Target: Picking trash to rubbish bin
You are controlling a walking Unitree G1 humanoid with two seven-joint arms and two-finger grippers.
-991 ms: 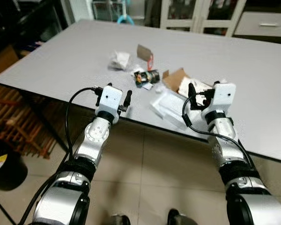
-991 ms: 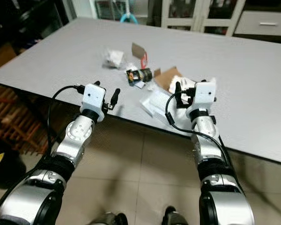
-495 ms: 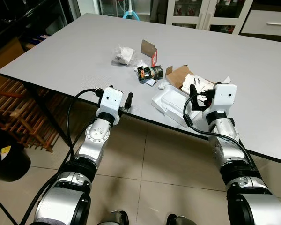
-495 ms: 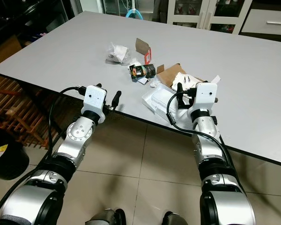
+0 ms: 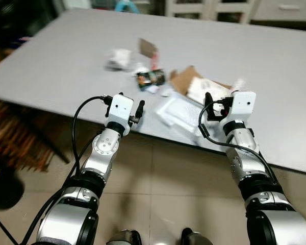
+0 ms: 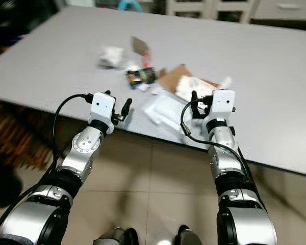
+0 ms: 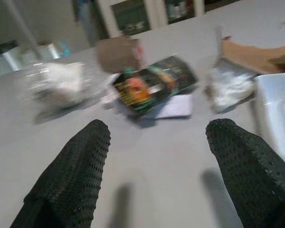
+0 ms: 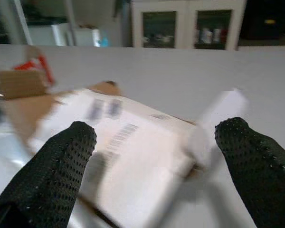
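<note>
Trash lies in a cluster on the grey table (image 5: 66, 61): a crumpled white bag (image 5: 117, 57), a brown card scrap (image 5: 148, 47), a dark printed wrapper (image 5: 150, 78), an open cardboard box (image 5: 186, 81) holding white labelled paper (image 8: 118, 142), and a clear plastic tray (image 5: 176, 109). My left gripper (image 7: 156, 142) is open at the table's near edge, pointing at the dark wrapper (image 7: 154, 85) with bare tabletop between. My right gripper (image 8: 154, 142) is open just short of the cardboard box, with nothing between its fingers.
Tiled floor (image 5: 158, 189) lies below the table's front edge. Wooden slats (image 5: 20, 148) and a dark round object (image 5: 2, 191) sit low on the left, both blurred. White cabinets (image 5: 229, 7) stand behind the table. The table's far right is bare.
The whole picture has shifted and blurred, so the camera moved. Both arms have shifted slightly with open fingers, and the trash lies as before.
</note>
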